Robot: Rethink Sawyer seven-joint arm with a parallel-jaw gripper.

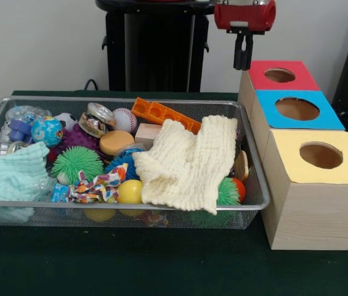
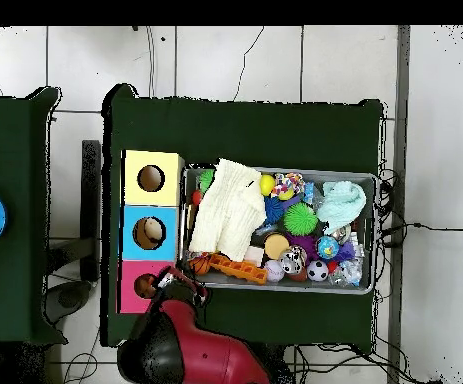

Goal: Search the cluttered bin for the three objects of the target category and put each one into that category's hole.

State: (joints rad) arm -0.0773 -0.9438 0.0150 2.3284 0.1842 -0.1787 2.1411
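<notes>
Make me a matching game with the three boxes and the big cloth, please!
Things:
1. red box
2. blue box
3. yellow box
4. cream cloth

Places, front view:
A. nearest the camera
B. in the basket
C. under the gripper
D. middle of the row

Pairs: 1-C, 2-D, 3-A, 4-B

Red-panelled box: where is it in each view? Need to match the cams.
Front view: red-panelled box at upper right, farthest of the three boxes, just below the gripper.
Overhead view: red-panelled box at lower left, nearest the robot, bottom of the box column.
Shared landmark: the blue-panelled box next to it, between red and yellow.
</notes>
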